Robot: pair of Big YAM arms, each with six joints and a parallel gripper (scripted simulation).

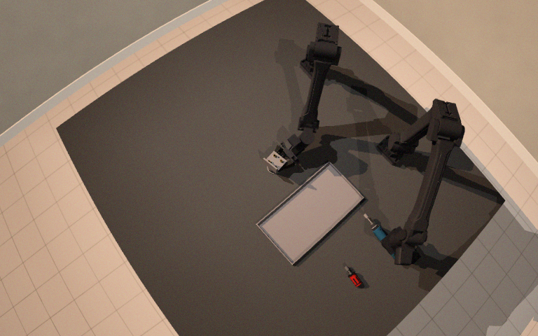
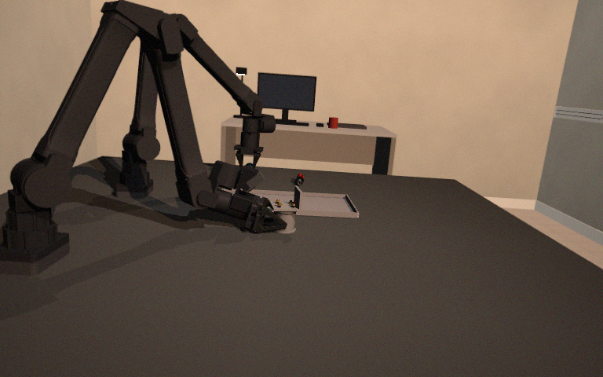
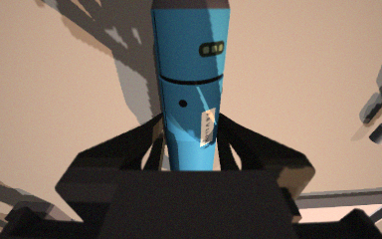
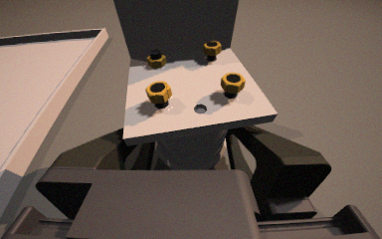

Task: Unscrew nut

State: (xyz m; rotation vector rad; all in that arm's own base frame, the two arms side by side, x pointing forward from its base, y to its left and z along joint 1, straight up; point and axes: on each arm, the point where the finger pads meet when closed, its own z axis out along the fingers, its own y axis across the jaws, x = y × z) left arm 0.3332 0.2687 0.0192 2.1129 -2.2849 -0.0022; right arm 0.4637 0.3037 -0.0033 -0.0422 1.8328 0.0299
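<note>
Worktop [image 1: 158, 178] [image 2: 400, 288] [image 3: 298, 75] [image 4: 318, 100] space lay beside the tray [image 1: 274, 244] [image 2: 329, 216] [image 3: 343, 195] [image 4: 50, 131], where the joint module [image 1: 271, 171] [image 2: 289, 222] [image 4: 191, 149] stood upright, its bracket [image 1: 272, 160] [image 2: 284, 207] [image 4: 189, 85] on top. The right end effector [image 1: 274, 164] [image 2: 284, 225] [image 4: 190, 119] grasped the module's body; that steadying grip needed to last through the loosening. The left end effector [image 1: 390, 241] [image 2: 249, 165] [image 3: 191, 119] clasped the blue driver [image 1: 378, 232] [image 2: 250, 165] [image 3: 191, 60], well apart from the module. Good work called for an upright barrel, the socket centred over the low nut [image 4: 156, 62] beside the bracket's wall, without brushing wall or raised nuts, then straight, even pressure. The socket had to come clear afterwards.
</note>
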